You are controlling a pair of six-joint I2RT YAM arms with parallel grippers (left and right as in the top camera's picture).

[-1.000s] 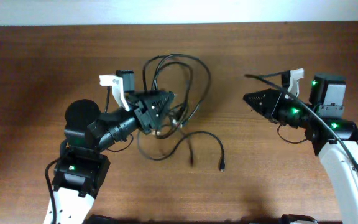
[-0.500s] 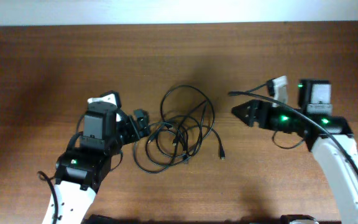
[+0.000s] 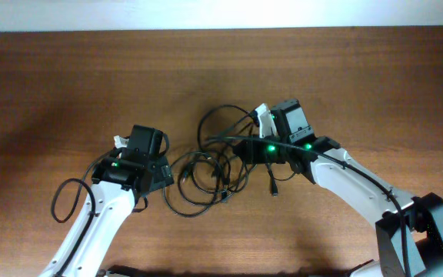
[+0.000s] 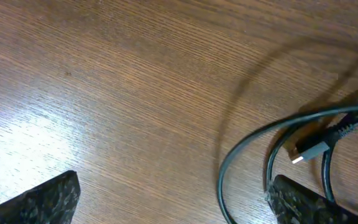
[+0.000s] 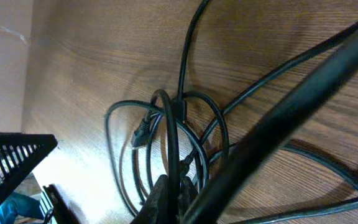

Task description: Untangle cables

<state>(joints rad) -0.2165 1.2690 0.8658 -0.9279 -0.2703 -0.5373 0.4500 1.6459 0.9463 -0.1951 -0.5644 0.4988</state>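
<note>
The cables [image 3: 214,165] lie as a loose black tangle on the wooden table, mid-table between my arms. One plug end [image 3: 274,188] sticks out to the right. My left gripper [image 3: 171,175] is open and empty at the tangle's left edge. In the left wrist view its fingers [image 4: 42,199] stand wide apart, low over the wood, with one cable loop [image 4: 229,168] and a metal-tipped plug [image 4: 311,149] by the right finger. My right gripper [image 3: 239,148] is over the tangle's upper right. In the right wrist view it [image 5: 174,202] is shut and empty.
A thicker black arm cord [image 3: 61,204] loops on the table by the left arm. The right arm's own thick cord [image 5: 284,118] crosses its wrist view diagonally. The left arm [image 5: 11,158] shows beside the tangle. A pale wall [image 3: 221,14] bounds the table's far edge.
The left gripper let the bundle down, opened and drew back to the left. The right arm swung left onto the tangle and shut. The cables now lie flatter.
</note>
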